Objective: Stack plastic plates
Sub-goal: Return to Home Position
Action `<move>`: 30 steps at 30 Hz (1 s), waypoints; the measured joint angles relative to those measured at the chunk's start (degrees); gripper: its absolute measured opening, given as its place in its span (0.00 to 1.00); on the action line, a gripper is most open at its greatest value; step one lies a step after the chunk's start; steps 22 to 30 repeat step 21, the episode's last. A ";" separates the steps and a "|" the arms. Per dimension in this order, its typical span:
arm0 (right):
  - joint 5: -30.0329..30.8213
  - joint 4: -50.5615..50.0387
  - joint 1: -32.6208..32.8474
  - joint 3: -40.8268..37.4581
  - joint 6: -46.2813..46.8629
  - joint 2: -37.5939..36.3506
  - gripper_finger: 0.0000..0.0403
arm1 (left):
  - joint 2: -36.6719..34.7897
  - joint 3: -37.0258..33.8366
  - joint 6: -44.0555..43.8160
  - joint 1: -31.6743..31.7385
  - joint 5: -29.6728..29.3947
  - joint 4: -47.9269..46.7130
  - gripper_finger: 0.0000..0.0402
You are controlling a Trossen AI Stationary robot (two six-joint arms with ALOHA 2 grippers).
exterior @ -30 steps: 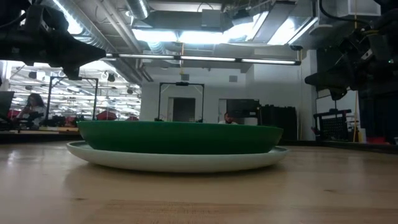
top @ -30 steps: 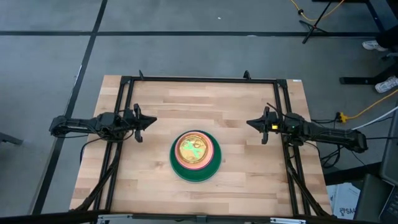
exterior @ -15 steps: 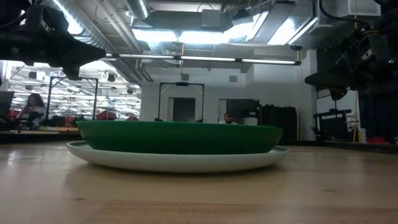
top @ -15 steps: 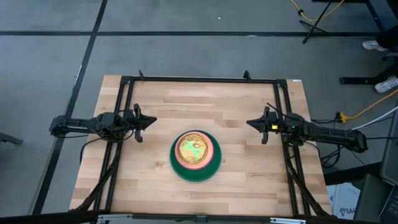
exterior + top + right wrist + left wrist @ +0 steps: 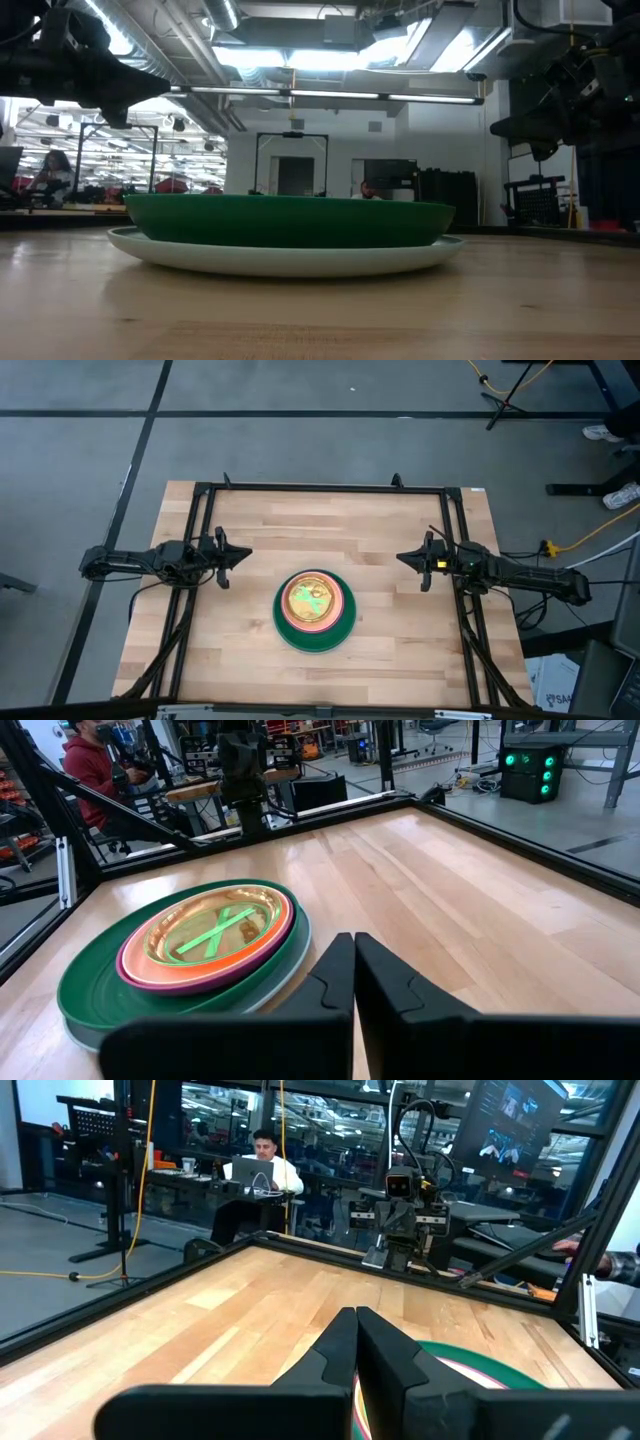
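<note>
**High view:** Your stack of plastic plates sits at the middle of the wooden table, its dark green rim outermost and orange and neon green at the centre. The left gripper hangs over the table's left side and the right gripper over its right. They face each other, both well apart from the stack.

**Low view:** The dark green plate rests on a pale plate whose rim juts out beneath it. The smaller plates are hidden inside.

**Left wrist view:** The left arm's fingers are pressed together, jaws closed on nothing. A person sits at a laptop beyond the table.

**Right wrist view:** The right arm's fingers also meet, empty. Near them lies the stack, with a magenta plate, an orange plate and a gold plate with a neon green cross nested on top.
</note>
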 joint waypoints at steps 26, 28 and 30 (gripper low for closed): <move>0.00 0.00 0.00 0.00 0.00 0.00 0.00 | 0.01 0.00 0.00 0.00 0.00 0.00 0.01; 0.00 0.00 0.00 0.00 0.00 0.00 0.00 | 0.01 0.00 0.00 0.00 0.00 0.00 0.01; 0.00 0.00 0.00 0.00 0.00 0.00 0.00 | 0.01 0.00 0.00 0.00 0.00 0.00 0.01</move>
